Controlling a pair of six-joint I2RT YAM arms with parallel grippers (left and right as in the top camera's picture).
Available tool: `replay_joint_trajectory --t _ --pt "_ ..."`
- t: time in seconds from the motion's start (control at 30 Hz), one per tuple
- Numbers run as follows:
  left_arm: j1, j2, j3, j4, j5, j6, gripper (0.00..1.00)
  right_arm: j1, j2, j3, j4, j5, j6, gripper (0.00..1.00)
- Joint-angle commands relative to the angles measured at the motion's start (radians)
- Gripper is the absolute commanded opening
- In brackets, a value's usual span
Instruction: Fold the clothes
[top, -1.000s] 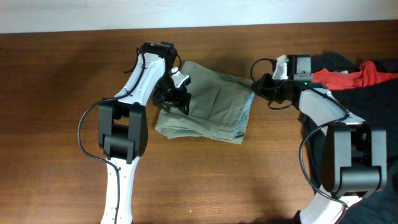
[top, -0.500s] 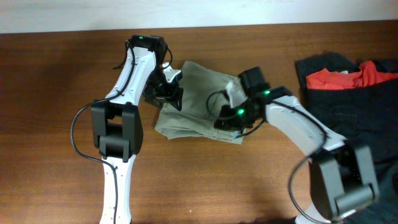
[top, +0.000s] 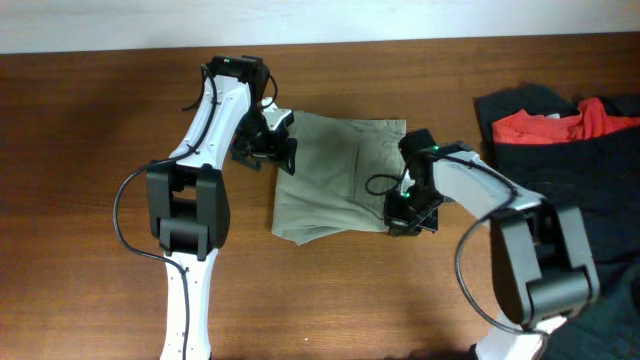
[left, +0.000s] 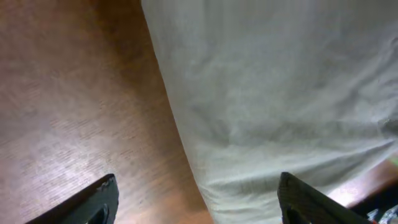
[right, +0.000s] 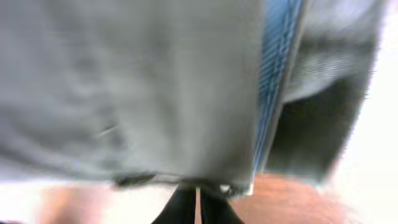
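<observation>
The khaki-beige shorts (top: 340, 175) lie folded in a rough rectangle at the table's middle. My left gripper (top: 278, 150) is open at their upper left edge. In the left wrist view its fingers (left: 199, 186) straddle the cloth's edge (left: 280, 93), one over wood and one over fabric. My right gripper (top: 408, 212) is at the shorts' lower right corner. In the blurred right wrist view its fingers (right: 198, 202) are pressed together on the hem of the shorts (right: 124, 81), beside the pale blue lining (right: 277, 74).
A pile of black garments (top: 560, 160) with a red-orange garment (top: 560, 122) on top lies at the right edge of the wooden table (top: 90, 200). A pale wall strip runs along the far edge.
My right arm moved from the shorts' upper right corner down to their lower edge, then pulled their right part outward. The shorts now lie flatter and further right. My left gripper shifted slightly.
</observation>
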Motion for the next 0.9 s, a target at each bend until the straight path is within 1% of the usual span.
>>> replay_joint_trajectory --t 0.0,0.07,0.1,0.2,0.27,0.3,0.33,0.4,0.43,0.47,0.53,0.63,0.67,0.77,0.87 --pt "0.003 0.013 0.007 0.043 0.024 0.009 0.83 -0.008 -0.15 0.056 0.002 -0.041 -0.1 0.14" --pt "-0.005 0.023 -0.014 0.087 0.082 0.008 0.84 -0.008 -0.213 0.057 0.003 -0.04 -0.088 0.14" --pt "-0.009 0.032 -0.016 0.087 0.087 0.008 0.84 -0.008 -0.224 0.057 0.001 -0.04 -0.078 0.15" --pt "-0.011 0.034 -0.016 0.095 0.087 0.008 0.84 -0.008 -0.205 0.055 0.0 -0.04 -0.064 0.14" --pt "-0.011 0.034 -0.016 0.063 0.088 0.008 0.81 -0.008 -0.177 0.052 0.02 -0.034 -0.035 0.13" --pt "-0.011 0.034 -0.016 0.035 0.102 0.009 0.75 -0.008 -0.159 0.051 0.043 -0.018 -0.019 0.13" --pt "-0.011 0.033 -0.016 -0.016 0.134 0.009 0.67 -0.008 -0.138 0.051 0.077 -0.008 -0.017 0.13" --pt "-0.011 0.033 -0.016 -0.05 0.135 0.01 0.6 -0.008 -0.099 0.051 0.133 -0.006 -0.013 0.15" --pt "-0.011 0.033 -0.016 -0.058 0.135 0.009 0.53 -0.009 -0.071 0.051 0.154 0.001 0.012 0.17" --pt "-0.011 0.033 -0.016 -0.07 0.135 0.01 0.48 -0.014 -0.047 0.051 0.159 0.014 0.041 0.17" --pt "-0.011 0.03 -0.012 -0.097 0.135 0.018 0.48 -0.029 0.004 0.051 0.161 0.024 0.082 0.13" --pt "-0.011 -0.008 0.036 -0.156 0.135 0.058 0.48 -0.053 0.078 0.051 0.144 -0.019 0.117 0.12" --pt "-0.012 -0.028 0.04 -0.159 0.132 0.058 0.48 -0.051 0.087 0.051 0.121 -0.022 0.159 0.12" --pt "-0.02 -0.055 0.035 -0.173 0.128 0.057 0.49 0.008 0.092 0.036 0.05 -0.026 0.257 0.11" --pt "-0.042 -0.055 -0.016 -0.173 0.128 0.039 0.48 0.088 0.091 0.027 0.05 -0.019 0.295 0.11"
